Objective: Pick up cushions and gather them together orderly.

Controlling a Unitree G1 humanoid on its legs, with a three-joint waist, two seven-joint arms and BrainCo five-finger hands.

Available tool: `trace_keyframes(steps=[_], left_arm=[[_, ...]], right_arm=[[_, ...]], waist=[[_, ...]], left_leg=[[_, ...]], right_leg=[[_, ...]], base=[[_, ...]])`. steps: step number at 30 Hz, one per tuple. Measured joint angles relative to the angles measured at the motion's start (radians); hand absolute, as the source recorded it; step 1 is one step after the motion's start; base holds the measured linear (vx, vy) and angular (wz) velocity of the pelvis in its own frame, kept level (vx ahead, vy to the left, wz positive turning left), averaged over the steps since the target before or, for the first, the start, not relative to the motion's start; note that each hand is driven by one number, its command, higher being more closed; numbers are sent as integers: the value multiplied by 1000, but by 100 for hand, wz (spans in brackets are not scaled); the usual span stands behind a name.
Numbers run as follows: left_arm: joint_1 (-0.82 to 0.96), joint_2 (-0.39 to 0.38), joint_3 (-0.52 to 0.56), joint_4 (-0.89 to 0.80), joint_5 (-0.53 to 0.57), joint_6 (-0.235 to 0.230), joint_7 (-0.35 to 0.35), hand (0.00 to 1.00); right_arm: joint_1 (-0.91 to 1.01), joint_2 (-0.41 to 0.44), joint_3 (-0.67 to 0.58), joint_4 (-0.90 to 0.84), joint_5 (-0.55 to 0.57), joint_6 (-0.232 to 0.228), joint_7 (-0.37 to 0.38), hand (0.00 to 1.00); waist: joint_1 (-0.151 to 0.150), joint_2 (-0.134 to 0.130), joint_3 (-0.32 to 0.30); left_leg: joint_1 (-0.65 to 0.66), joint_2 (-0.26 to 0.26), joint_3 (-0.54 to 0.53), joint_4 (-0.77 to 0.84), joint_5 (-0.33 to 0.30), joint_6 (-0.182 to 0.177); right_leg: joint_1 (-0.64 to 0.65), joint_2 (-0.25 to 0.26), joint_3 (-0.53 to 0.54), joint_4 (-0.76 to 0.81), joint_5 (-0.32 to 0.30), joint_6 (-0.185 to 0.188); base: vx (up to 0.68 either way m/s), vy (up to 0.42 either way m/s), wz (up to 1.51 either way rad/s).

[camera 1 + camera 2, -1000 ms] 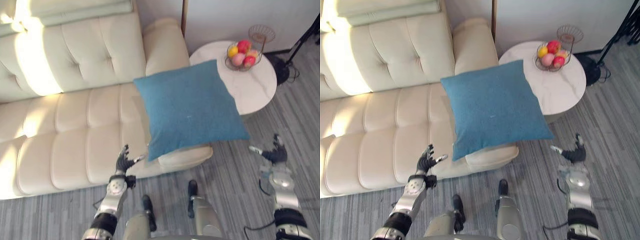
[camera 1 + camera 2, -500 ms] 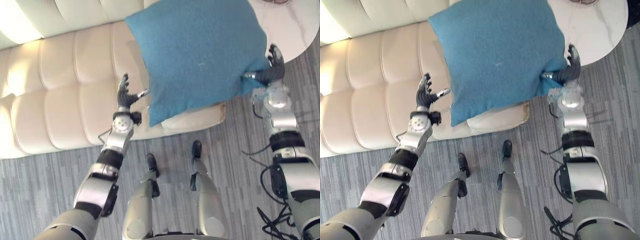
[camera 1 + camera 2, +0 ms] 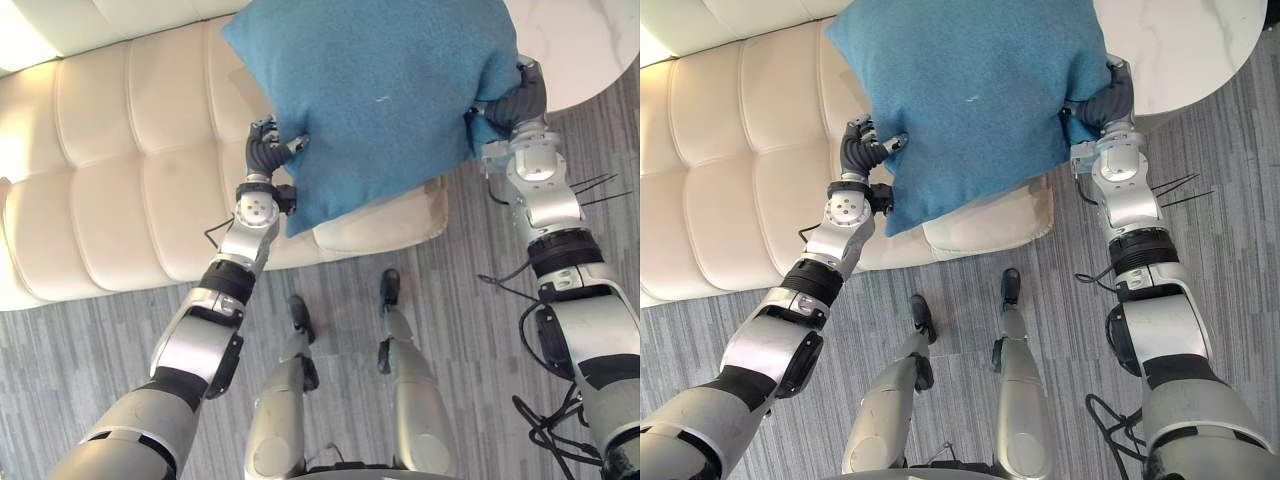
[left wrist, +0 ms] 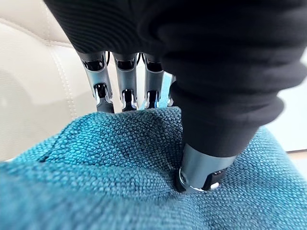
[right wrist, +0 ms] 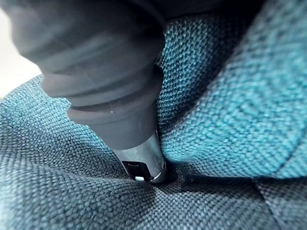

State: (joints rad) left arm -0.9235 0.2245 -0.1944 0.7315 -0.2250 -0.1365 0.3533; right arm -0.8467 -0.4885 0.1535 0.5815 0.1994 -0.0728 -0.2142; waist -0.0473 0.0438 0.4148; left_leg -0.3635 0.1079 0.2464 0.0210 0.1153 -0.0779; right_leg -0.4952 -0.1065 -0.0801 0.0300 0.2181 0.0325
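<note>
Newly closed in, the left hand (image 3: 265, 152) and right hand (image 3: 520, 100) pinch opposite edges of the blue cushion (image 3: 380, 90), thumbs dug into its cloth, above the cream sofa (image 3: 120, 180); a white table (image 3: 590, 50) lies beyond.

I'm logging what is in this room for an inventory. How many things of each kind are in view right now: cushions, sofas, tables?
blue cushion: 1
cream sofa: 1
white round table: 1
Total: 3
</note>
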Motion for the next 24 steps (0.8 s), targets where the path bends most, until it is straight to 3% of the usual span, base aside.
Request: trace_keyframes(steps=[5, 10, 15, 19, 24], left_arm=[[163, 12, 4, -204, 1, -1, 22, 100], [468, -30, 4, -448, 4, -1, 23, 100], [802, -89, 3, -639, 4, 0, 9, 100], [1013, -115, 7, -780, 4, -4, -32, 100], [1093, -144, 8, -811, 2, -17, -63, 100]], right_arm=[[236, 119, -46, -173, 27, -18, 0, 100], [529, 249, -88, -413, 21, -29, 0, 100], [783, 327, -88, -578, -5, -35, 26, 100], [917, 361, -87, -652, -4, -43, 94, 100], [952, 365, -87, -652, -7, -60, 111, 100]], waist=[[-2, 0, 0], [-16, 0, -9], [-15, 3, -111], [12, 9, -207], [34, 18, -254]], left_leg=[[49, -1, -2, -16, -3, -3], [141, -1, -21, -11, -36, -5], [208, -1, -38, -22, -59, -10], [264, 0, -67, -39, -68, -16], [287, -5, -94, -42, -70, -16]], right_leg=[[45, 2, -2, -2, -17, 10], [159, 2, -23, -20, -42, 15], [233, -2, -51, -11, -86, 25], [279, -6, -81, 27, -134, 30], [303, -21, -109, 81, -174, 34]], base=[[24, -8, 1], [93, 11, 9], [113, 27, 15], [72, 11, 19], [9, 9, 20]])
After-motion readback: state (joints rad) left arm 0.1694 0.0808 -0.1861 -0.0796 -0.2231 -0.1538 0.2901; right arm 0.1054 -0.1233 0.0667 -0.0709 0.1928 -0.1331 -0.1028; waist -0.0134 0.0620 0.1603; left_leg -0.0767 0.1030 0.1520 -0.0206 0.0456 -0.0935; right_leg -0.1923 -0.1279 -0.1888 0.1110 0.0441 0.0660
